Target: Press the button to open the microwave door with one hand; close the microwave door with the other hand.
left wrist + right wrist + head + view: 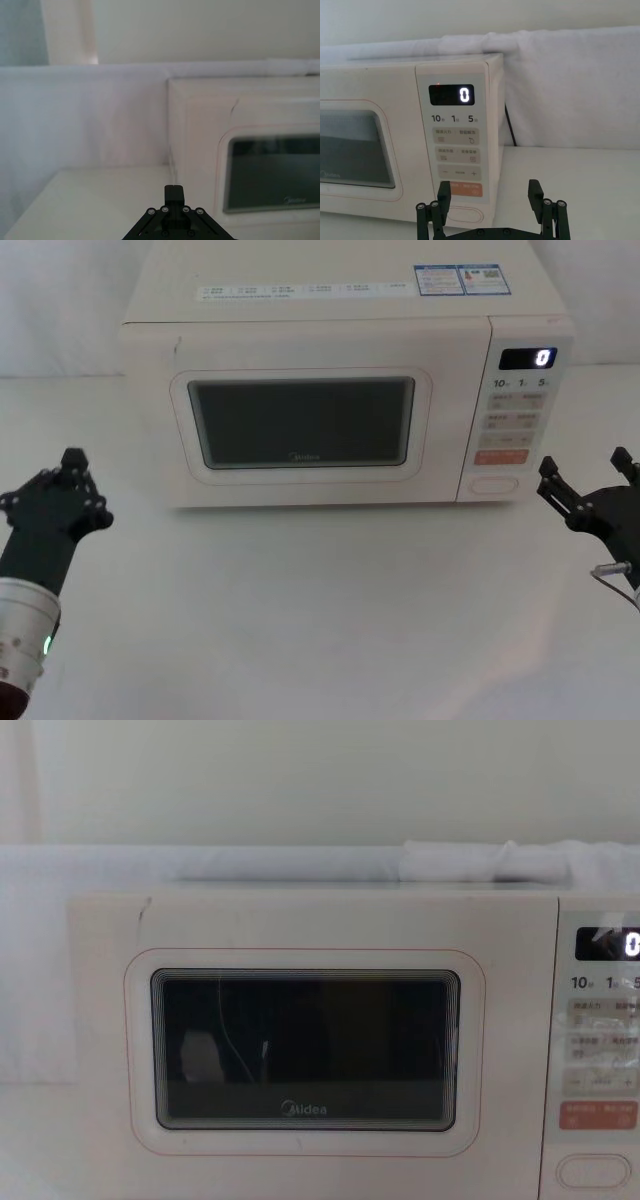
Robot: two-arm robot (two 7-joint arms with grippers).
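Currently the microwave (345, 380) stands on the white table (330, 620) with the microwave door (305, 430) fully shut, flush with the cabinet front. The button (494, 483), a wide cream pill shape, sits at the lowest point of the microwave's keypad strip, directly below the orange-red key (500, 457). The right gripper (590, 488) hovers just beside the microwave's right front corner, near the button but apart from it, jaws spread and holding nothing. The left gripper (62, 490) hovers off the microwave's left front corner, well apart from the door; whether its jaws are open or closed cannot be told. Judged from this state, the press has not yet been made. Risks: spread fingers may straddle the button or strike the orange-red key above it, starting a function instead of releasing the door; an off-axis push may slide the microwave backward. Door swing direction is not evident, so either gripper near a corner may obstruct it. Count: one microwave, one door, one button, one orange-red key, two grippers.
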